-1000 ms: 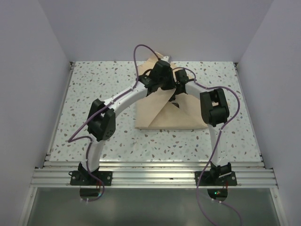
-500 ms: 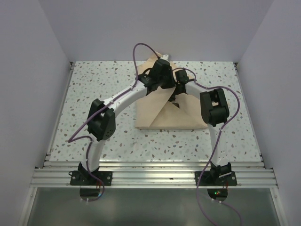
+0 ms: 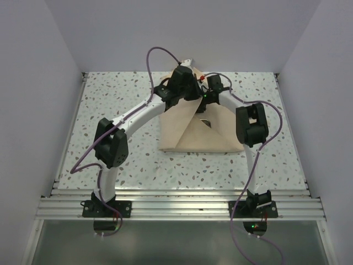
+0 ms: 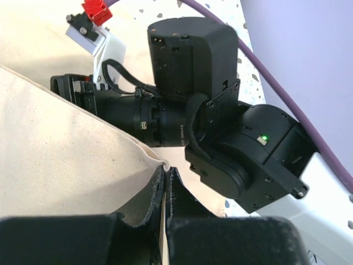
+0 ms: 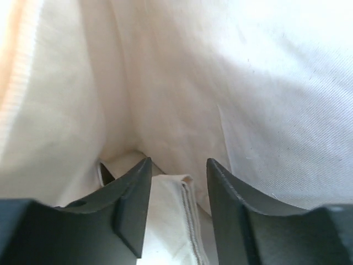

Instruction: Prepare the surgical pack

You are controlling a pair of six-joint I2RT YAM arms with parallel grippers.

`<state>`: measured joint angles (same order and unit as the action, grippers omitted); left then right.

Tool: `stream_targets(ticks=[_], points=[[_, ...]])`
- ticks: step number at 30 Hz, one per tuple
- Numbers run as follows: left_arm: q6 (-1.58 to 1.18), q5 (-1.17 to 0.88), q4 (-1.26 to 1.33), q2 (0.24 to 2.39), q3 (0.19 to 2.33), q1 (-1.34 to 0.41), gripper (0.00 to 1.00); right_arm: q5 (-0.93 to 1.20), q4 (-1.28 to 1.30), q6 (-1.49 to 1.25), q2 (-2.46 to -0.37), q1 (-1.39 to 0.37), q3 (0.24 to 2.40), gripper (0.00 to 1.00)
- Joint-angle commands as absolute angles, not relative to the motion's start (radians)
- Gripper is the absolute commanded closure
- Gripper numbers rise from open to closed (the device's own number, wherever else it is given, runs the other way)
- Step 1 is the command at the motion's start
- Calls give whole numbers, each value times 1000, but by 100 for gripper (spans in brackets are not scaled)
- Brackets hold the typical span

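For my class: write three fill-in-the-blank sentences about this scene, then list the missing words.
1. The left gripper pinches the wrap sheet with its jaws ____.
2. The jaws of the right gripper stand ____.
3. The wrap sheet rests on the speckled ____.
Missing words: shut; open; table.
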<state>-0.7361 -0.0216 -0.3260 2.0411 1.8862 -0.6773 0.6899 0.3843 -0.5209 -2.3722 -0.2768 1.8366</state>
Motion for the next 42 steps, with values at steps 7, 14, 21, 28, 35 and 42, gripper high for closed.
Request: stream_targets(ticks=[7, 14, 21, 28, 35, 42], points=[[-712, -41, -198, 1991, 1844, -678, 100, 615, 443, -587, -2339, -192, 1960, 30], [-724, -66, -150, 2031, 1818, -683, 100, 441, 503, -600, -2188, -107, 1873, 31], [-747, -94, -100, 2117, 1821, -707, 100, 362, 517, -591, -2024, -35, 1695, 30], [-755, -113, -48, 2198, 1806, -723, 100, 332, 549, -586, -1887, 61, 1577, 33], [-745, -129, 28, 2282, 1805, -723, 100, 221, 692, -548, -1781, 97, 1491, 34], [-730, -132, 52, 2307, 1790, -723, 100, 69, 804, -549, -1736, 161, 1453, 37]])
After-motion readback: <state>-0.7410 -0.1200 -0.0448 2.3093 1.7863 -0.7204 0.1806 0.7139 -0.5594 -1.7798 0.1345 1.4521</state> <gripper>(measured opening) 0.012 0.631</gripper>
